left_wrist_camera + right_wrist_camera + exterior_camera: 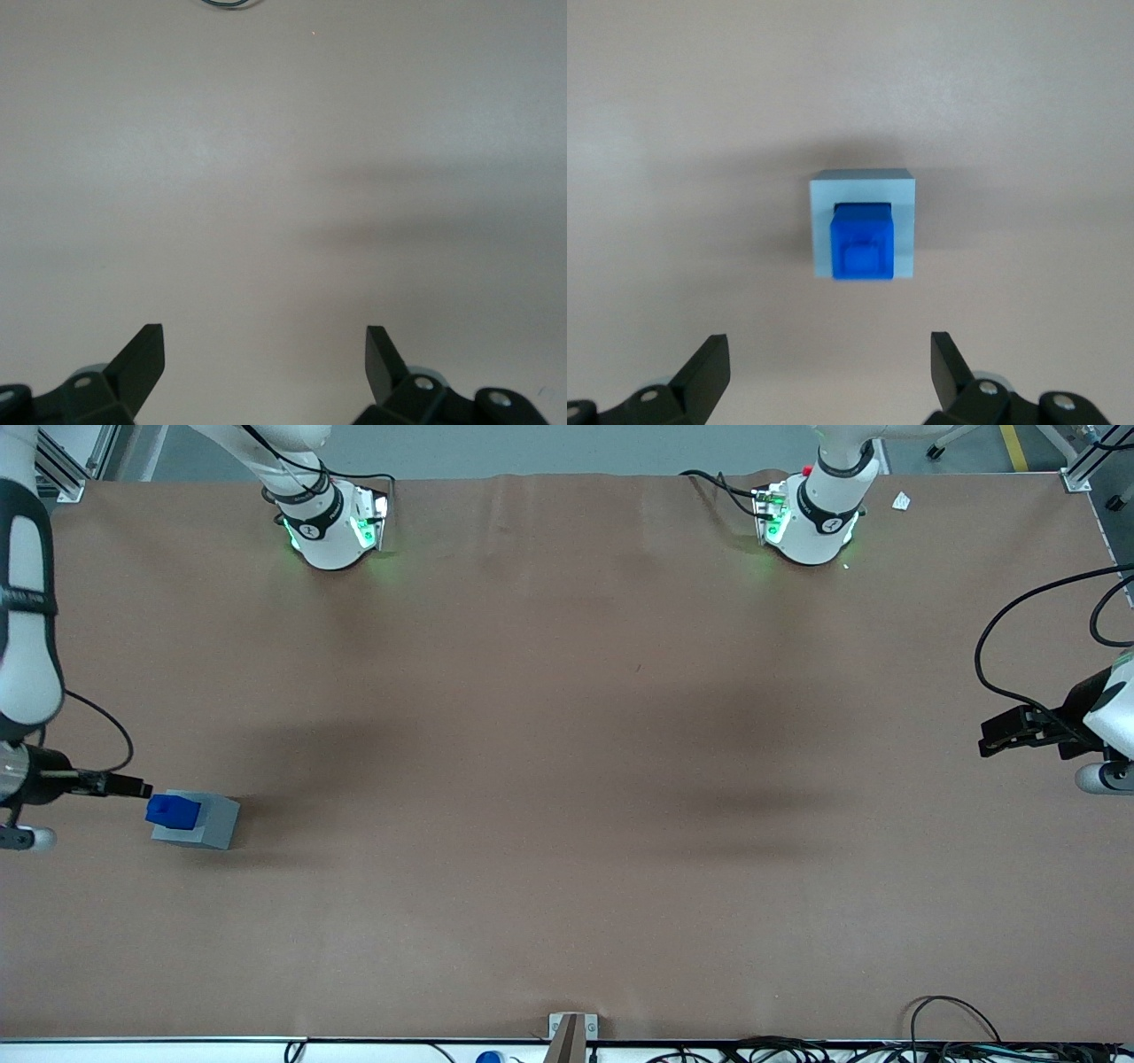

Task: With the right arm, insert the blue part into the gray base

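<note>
The blue part (pixel 173 810) (pixel 864 243) stands in the recess of the gray base (pixel 213 825) (pixel 864 188), sticking up out of its top face. The base rests on the brown table at the working arm's end. My right gripper (pixel 133 786) (pixel 829 341) hovers above the table beside the base, apart from both blocks. It is open, its fingers are spread wide, and nothing is between them. In the right wrist view the whole base and the blue part show ahead of the fingertips.
The two arm bases (pixel 332 531) (pixel 811 522) stand along the table edge farthest from the front camera. The parked arm's gripper (pixel 1019 731) hangs at its end of the table. A small bracket (pixel 571 1032) and cables (pixel 957 1027) lie at the nearest edge.
</note>
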Controlling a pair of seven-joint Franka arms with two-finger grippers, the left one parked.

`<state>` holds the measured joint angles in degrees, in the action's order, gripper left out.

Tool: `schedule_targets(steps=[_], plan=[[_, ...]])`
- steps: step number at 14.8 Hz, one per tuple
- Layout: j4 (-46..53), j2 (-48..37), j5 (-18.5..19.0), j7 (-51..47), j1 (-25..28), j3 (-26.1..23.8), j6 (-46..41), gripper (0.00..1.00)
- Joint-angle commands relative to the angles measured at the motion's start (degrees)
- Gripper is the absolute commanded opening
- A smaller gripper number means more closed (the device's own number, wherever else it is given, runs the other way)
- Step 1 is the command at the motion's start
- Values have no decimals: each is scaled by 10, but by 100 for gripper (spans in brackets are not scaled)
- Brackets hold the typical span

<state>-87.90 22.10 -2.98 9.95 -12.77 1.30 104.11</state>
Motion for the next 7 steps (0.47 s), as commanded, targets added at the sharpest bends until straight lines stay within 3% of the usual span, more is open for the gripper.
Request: schedule_targets(steps=[1, 7], plan=[[-72, -103, -7, 0, 13, -3, -6, 100], [-73, -203, -10, -60, 44, -2, -87, 100]])
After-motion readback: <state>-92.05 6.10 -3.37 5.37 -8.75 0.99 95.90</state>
